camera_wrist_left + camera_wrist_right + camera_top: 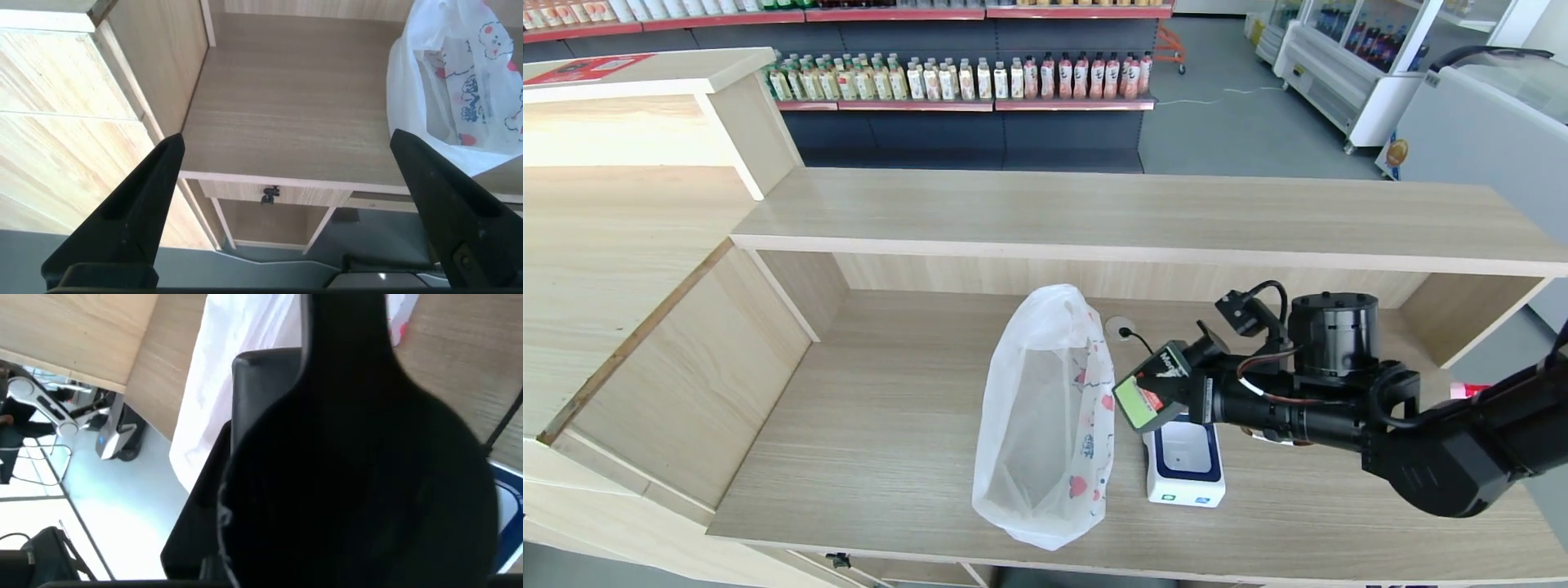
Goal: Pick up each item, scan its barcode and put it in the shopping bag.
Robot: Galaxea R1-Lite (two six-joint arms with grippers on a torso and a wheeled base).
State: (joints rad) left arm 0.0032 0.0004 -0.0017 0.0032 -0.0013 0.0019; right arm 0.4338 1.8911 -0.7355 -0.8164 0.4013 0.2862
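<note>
Nearest the lens: right gripper (pixel 1168 382), poised just right of the shopping bag (pixel 1045 416), fingers clamped tight on a small packet (pixel 1142 402). In the right wrist view, dark bulk of that gripper up close, white film of the bag (pixel 237 392) behind it.

Under the bag: pale wooden counter (pixel 882 441), a recessed work surface with a raised shelf (pixel 1143 220) behind the bag and a side wall well off to the bag's left.

Shopping bag itself: translucent white plastic with small red and blue prints, upright, mouth open toward the top.

Left gripper (pixel 288 143): left of the bag and nearer the robot than it, fingers (pixel 135 216) spread wide. Bag (pixel 462 82) and counter (pixel 294 98) in view beyond the fingertips.

Right of the bag, just beside its base: white scanner (pixel 1184 472) with a blue-framed window facing up, flat on the counter.

Close by the bag's right side, level with its middle, clear of the counter: the packet, tilted, green face with a red label showing in the head view, dark edge toward the gripper. Cannot tell whether packet and bag touch.

Behind the bag, slightly to its right: round cable port (pixel 1121 329) in the counter, black plug in it.

Below the bag and to its left, under the counter's front edge: small dark lock (pixel 268 194).
</note>
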